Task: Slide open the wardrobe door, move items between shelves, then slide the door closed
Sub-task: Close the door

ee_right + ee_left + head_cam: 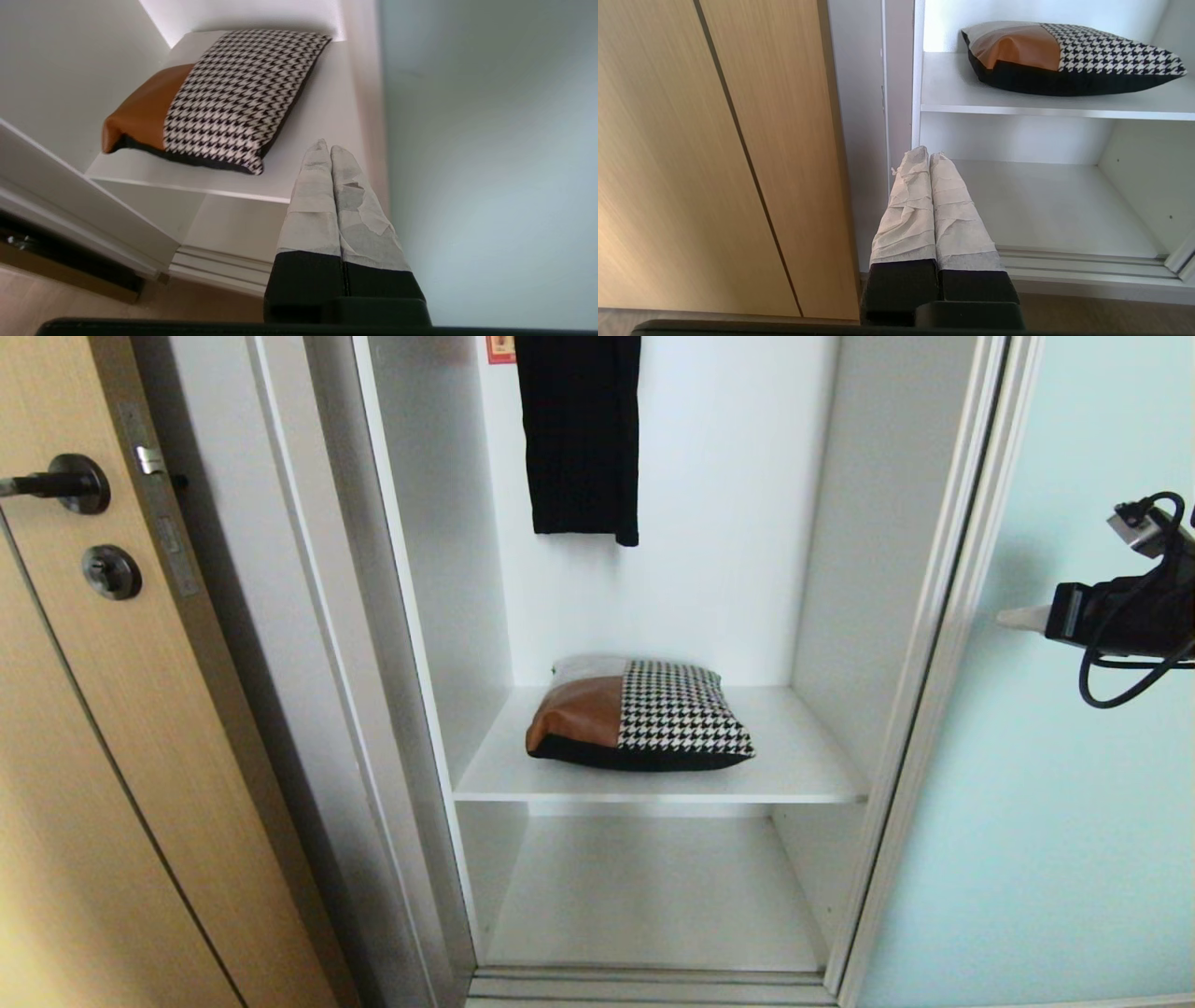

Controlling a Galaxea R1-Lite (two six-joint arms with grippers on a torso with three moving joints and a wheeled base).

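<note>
Partly: garment (581,434) top cut off | right gripper (1013,616) mostly off-frame

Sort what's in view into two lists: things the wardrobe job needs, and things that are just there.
Part of the job:
- sliding wardrobe door, slid aside
- cushion bag, on the upper shelf
- lower shelf, bare
- right gripper, shut, in front of the sliding door
- left gripper, shut, low by the wardrobe's left edge

Just there:
- wooden room door
- black garment, hanging
</note>
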